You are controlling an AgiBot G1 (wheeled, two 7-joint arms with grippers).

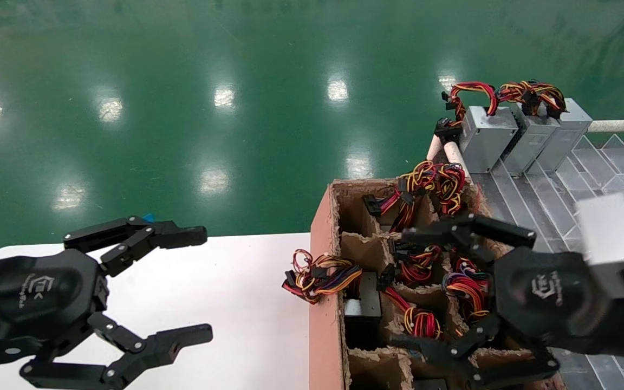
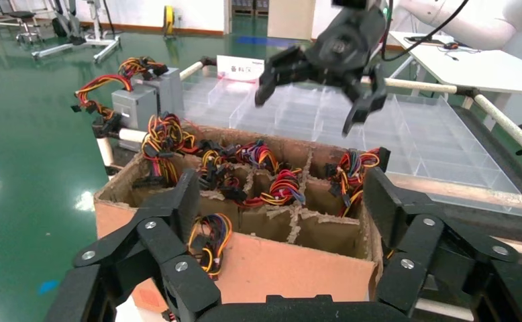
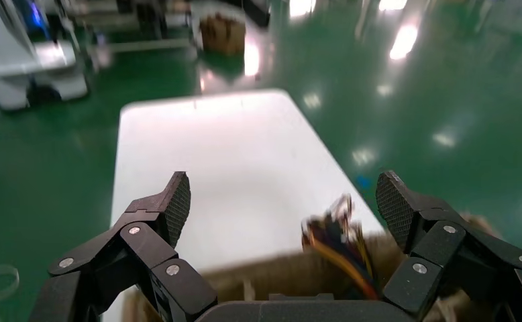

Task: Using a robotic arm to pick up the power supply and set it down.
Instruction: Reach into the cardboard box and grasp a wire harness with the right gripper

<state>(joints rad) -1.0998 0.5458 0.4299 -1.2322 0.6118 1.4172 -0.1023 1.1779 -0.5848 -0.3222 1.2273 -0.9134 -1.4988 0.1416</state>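
Right gripper (image 1: 426, 287) held above the work, jaws spread wide, nothing between them; silver wrist (image 1: 612, 249) angled behind it. Left gripper (image 1: 203, 284) off to the robot's left, high, jaws likewise wide apart and empty.

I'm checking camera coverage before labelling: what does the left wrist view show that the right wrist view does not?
Only the left wrist view shows the right gripper from outside, fingers open above the cardboard box, plus the clear divider tray and silver power supplies behind.

Both wrist views show the white table.

Both show the box and coloured wire bundles.
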